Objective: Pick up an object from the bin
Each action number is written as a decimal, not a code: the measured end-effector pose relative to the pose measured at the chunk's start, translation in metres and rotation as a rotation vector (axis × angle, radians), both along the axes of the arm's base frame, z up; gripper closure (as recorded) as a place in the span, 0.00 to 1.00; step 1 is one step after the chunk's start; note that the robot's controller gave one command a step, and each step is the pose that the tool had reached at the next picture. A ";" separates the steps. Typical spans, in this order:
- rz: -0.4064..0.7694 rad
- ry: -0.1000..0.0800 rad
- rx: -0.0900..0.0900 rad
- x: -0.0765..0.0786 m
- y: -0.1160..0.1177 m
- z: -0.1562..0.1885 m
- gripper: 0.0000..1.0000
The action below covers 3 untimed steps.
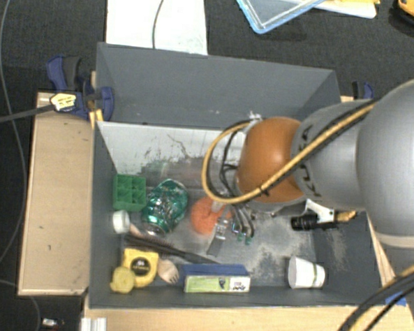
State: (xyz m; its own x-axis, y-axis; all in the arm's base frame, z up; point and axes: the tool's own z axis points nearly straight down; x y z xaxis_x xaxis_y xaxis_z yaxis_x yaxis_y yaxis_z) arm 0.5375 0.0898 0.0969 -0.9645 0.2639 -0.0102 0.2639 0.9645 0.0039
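My gripper [232, 233] hangs low over the middle of the bin floor, under the arm's orange cover. Its two fingers stand apart, open, with nothing between them. An orange rounded thing [203, 216] lies just left of the left finger, touching or nearly touching it. Further left is a crumpled teal clear bottle [164, 205] with a white cap [122, 222]. A long blue and green box [217, 279] lies along the front wall below the gripper.
A green studded block [128, 191] sits at the left wall. A yellow tape measure [141, 265] and a yellow disc [122, 281] fill the front left corner. A white cup [304, 273] lies front right, a black marker [312, 220] at the right.
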 end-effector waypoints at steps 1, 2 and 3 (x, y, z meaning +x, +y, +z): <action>0.280 -0.036 0.000 -0.047 0.021 -0.022 1.00; 0.279 -0.036 0.001 -0.047 0.021 -0.022 1.00; 0.329 -0.022 -0.001 -0.047 0.026 0.045 1.00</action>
